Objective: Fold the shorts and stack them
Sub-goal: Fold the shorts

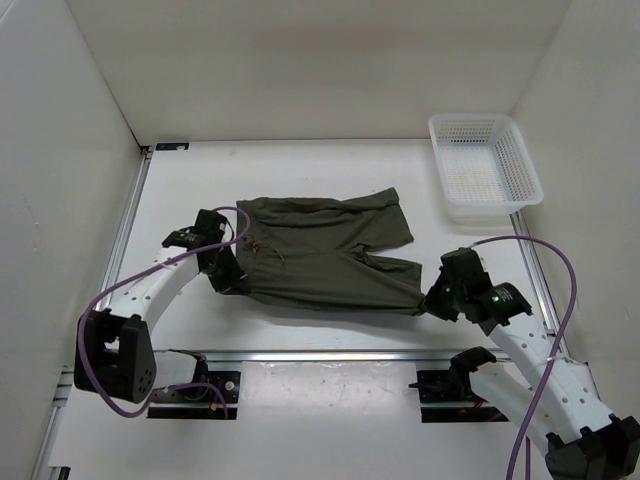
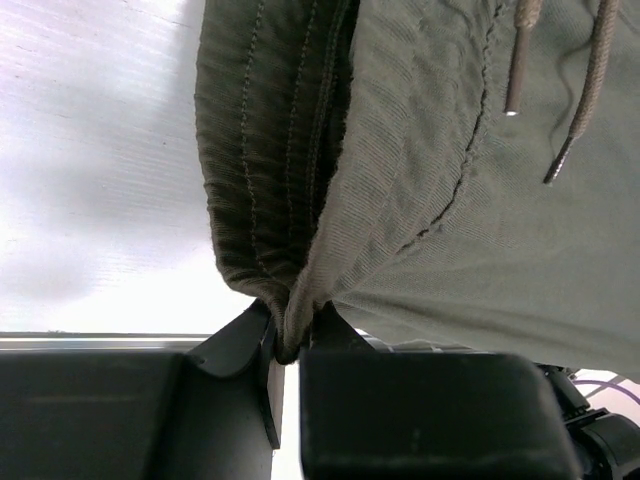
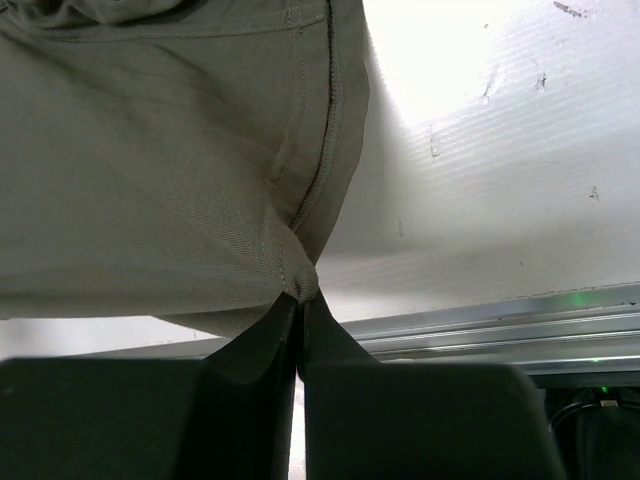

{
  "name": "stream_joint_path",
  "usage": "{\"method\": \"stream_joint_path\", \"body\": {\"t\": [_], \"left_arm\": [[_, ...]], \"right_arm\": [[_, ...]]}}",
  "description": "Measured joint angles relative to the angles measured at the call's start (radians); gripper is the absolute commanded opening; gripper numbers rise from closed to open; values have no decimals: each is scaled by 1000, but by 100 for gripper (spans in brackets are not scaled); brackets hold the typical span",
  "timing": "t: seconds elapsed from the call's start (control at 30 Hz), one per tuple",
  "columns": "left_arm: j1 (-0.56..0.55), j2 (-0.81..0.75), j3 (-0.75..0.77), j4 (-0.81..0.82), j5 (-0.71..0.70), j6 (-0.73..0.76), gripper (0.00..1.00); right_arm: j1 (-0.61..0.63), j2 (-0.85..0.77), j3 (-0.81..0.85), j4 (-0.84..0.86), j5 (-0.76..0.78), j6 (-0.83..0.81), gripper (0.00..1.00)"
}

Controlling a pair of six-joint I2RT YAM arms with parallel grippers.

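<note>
Gripping shorts (image 1: 320, 250) between them, left end effector (image 1: 238, 285) at waistband (image 2: 260, 200), right end effector (image 1: 428, 303) at hem (image 3: 300, 275)

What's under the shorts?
Only white table shows around the shorts. The left claw and right claw pinch near corners. Anything beneath the cloth is covered.

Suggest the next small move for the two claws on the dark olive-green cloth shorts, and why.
Probably raise both claws together slightly, to start folding the near leg over the far one. The left claw is shut on the near waistband corner of the dark olive-green cloth shorts, the right claw on the near leg's hem corner; the shorts are unfolded, their near edge held up off the table.
</note>
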Motion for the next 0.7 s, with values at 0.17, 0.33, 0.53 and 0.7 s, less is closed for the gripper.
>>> {"method": "stream_joint_path", "body": {"t": [0.17,0.33,0.53,0.7], "left_arm": [[0,-39,18,-27,2,0,10],[1,-31,167,-77,1,2,10],[19,112,372,-82,-12,21,10],[43,302,501,-88,-23,30,10]], "right_arm": [[0,5,4,-8,8,-3,0],[0,97,111,-21,58,-28,0],[0,320,322,61,124,-92,0],[-4,550,484,144,156,-156,0]]}}
